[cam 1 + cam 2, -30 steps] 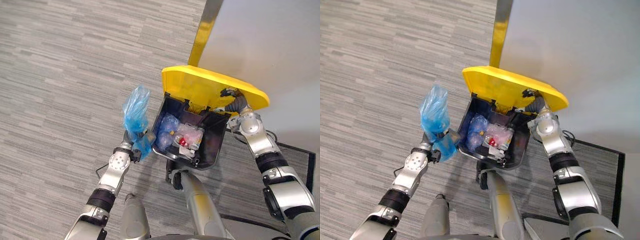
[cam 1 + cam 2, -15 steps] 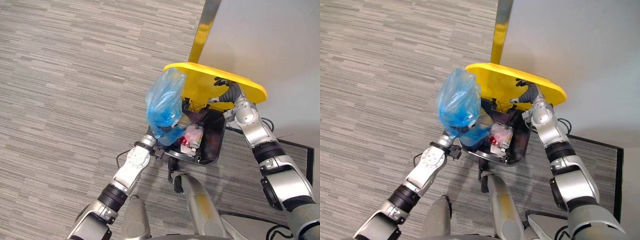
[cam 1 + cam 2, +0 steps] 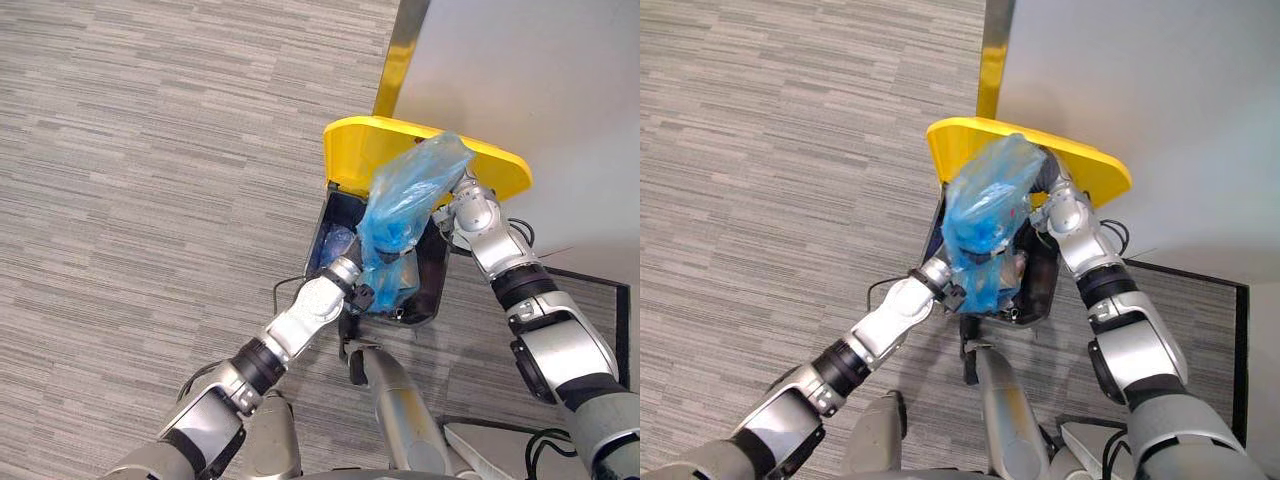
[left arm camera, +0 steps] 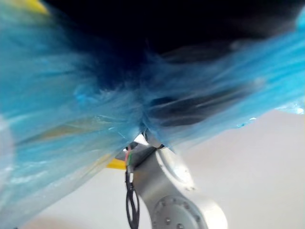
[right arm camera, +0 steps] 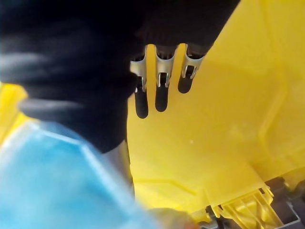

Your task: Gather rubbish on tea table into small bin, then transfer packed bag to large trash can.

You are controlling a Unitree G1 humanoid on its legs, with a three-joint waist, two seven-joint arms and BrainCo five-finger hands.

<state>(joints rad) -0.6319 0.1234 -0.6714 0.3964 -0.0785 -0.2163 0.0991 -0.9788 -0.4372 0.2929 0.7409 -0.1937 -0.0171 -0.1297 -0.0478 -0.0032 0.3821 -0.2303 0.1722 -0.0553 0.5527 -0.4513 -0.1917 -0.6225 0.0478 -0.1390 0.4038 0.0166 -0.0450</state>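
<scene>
A large dark trash can (image 3: 326,214) stands against the wall with its yellow lid (image 3: 352,150) raised. My left hand (image 3: 350,288) is shut on the neck of a packed blue plastic bag (image 3: 405,200), which hangs over the can's opening and covers most of it. In the left wrist view the blue bag (image 4: 71,119) is right in front of the camera. My right hand (image 5: 157,71) lies with straight fingers (image 5: 160,98) against the yellow underside of the lid (image 5: 228,119), holding it up. In the eye views the bag hides that hand.
Another blue bag (image 3: 335,240) lies inside the can at its left side. A gold strip (image 3: 400,50) and a pale grey wall (image 3: 540,80) stand behind the can. Grey striped carpet (image 3: 150,150) stretches to the left. A dark mat edge (image 3: 600,300) lies at the right.
My left hand has swung the blue bag to the right, from beside the can to over its opening. My right arm has kept the lid raised.
</scene>
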